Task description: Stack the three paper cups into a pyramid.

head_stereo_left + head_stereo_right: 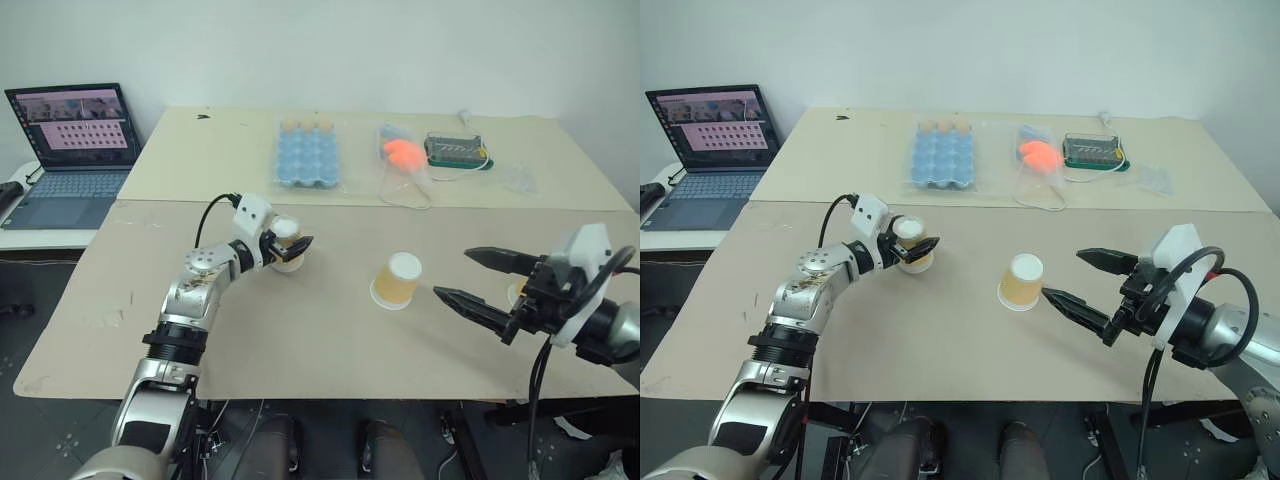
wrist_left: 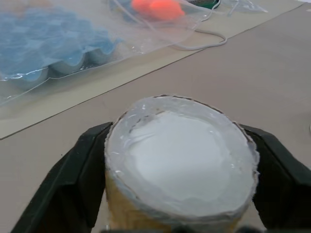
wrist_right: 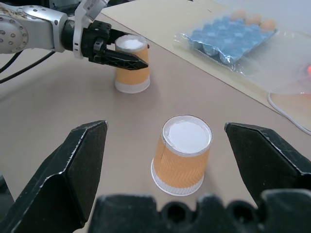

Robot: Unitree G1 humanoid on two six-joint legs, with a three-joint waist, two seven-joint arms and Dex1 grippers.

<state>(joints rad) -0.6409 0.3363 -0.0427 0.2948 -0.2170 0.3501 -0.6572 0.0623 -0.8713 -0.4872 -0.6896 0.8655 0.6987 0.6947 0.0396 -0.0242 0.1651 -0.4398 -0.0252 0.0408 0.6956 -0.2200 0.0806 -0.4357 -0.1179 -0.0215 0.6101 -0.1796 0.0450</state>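
A: What is seen of the surface (image 1: 300, 350) and the room?

B: A tan board top is laid out, with a paler second board butted behind it against a white wall. On the far board, well beyond both end effectors, a blue egg tray (image 1: 308, 152) in clear wrap is seen, beside it a clear plastic bag (image 1: 404, 165) with an orange thing inside, and a dark green tray (image 1: 455, 150). An open laptop (image 1: 70, 150) is set on a lower side table, off to the left of the left arm.

A: And the cups?

B: One cup (image 1: 288, 244) is stood upside down — white base up — between the fingers of the left end effector (image 1: 923, 246), which are closing on its two sides in the left wrist view; it is not yet gripped, and it is seen resting on the surface. A second cup (image 1: 397, 280), also inverted, is stood just ahead of the right end effector (image 1: 480, 278), between its line of reach and the left one. Part of a third cup (image 1: 519, 292) is glimpsed behind the right end effector — mostly hidden.

A: The right end effector?

B: Its fingers are spread wide, nothing held, with the middle cup framed between them in the right wrist view.
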